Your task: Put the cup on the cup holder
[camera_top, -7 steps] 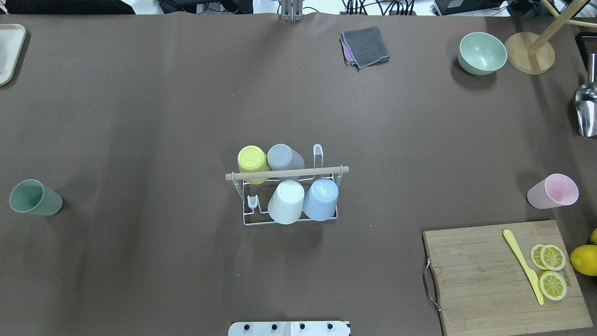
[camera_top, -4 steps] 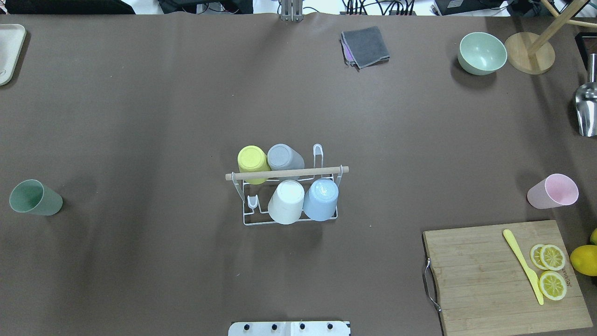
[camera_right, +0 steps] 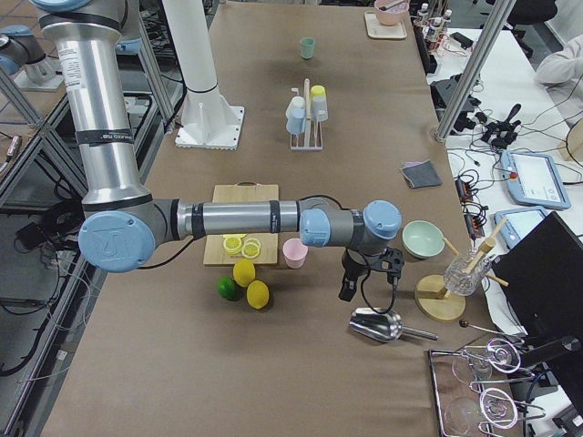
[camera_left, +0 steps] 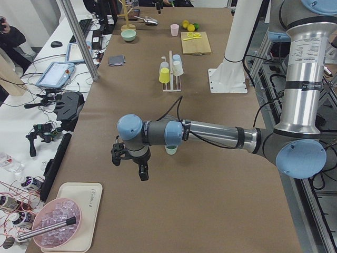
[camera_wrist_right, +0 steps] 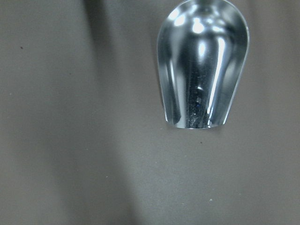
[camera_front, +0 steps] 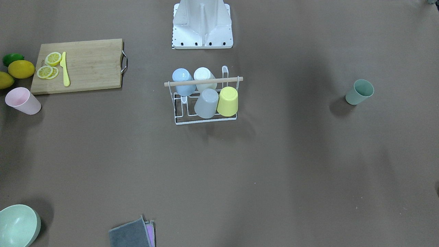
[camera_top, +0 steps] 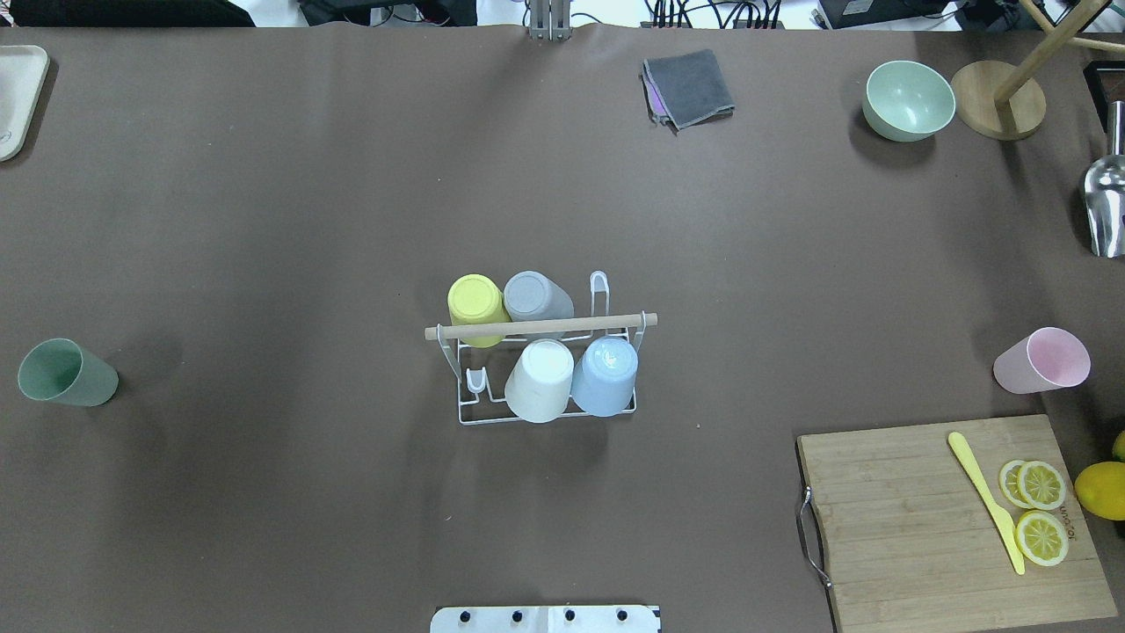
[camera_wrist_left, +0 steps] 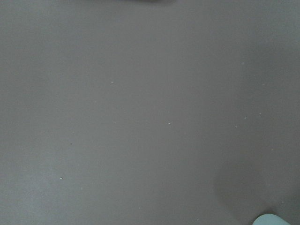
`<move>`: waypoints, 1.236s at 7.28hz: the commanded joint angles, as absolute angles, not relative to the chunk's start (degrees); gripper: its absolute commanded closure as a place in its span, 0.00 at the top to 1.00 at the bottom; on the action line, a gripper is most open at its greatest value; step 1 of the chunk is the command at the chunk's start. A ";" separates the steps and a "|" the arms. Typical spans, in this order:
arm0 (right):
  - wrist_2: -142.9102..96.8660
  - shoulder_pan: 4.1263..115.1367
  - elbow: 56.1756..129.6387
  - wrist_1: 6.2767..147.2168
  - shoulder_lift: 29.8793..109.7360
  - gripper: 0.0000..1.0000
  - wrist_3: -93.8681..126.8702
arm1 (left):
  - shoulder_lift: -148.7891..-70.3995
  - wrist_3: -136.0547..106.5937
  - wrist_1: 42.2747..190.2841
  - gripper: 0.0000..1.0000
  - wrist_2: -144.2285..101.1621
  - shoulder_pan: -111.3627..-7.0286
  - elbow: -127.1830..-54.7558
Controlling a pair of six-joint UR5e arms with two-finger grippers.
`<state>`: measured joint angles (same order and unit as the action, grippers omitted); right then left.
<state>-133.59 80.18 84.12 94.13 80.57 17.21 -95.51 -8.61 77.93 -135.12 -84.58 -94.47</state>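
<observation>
Left arm [camera_left: 210, 134], right arm [camera_right: 237, 218]: silver tubes, light-blue joint caps. Left end effector [camera_left: 129, 167], right end effector [camera_right: 369, 282] black. White pedestal [camera_front: 202, 31].

Comparing the overhead feed across this last second, I am seeing nothing on the table [camera_top: 264, 220] changing place. The cup holder [camera_top: 540, 326] at centre, the green cup [camera_top: 67, 373] at 9 o'clock and the pink cup [camera_top: 1042, 360] at 3 o'clock are matching their earlier spots exactly. The soft shadow just at 3 o'clock of the green cup may be drifting slightly, but it is too faint for me to tell. The left gripper [camera_left: 129, 166] and right gripper [camera_right: 369, 280] are showing only in the side views, where I have no earlier picture to compare.
</observation>
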 commanded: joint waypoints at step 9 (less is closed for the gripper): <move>-135.61 67.50 79.82 109.67 72.16 0.98 4.01 | -109.60 -0.15 57.92 0.98 -136.22 -67.60 -83.98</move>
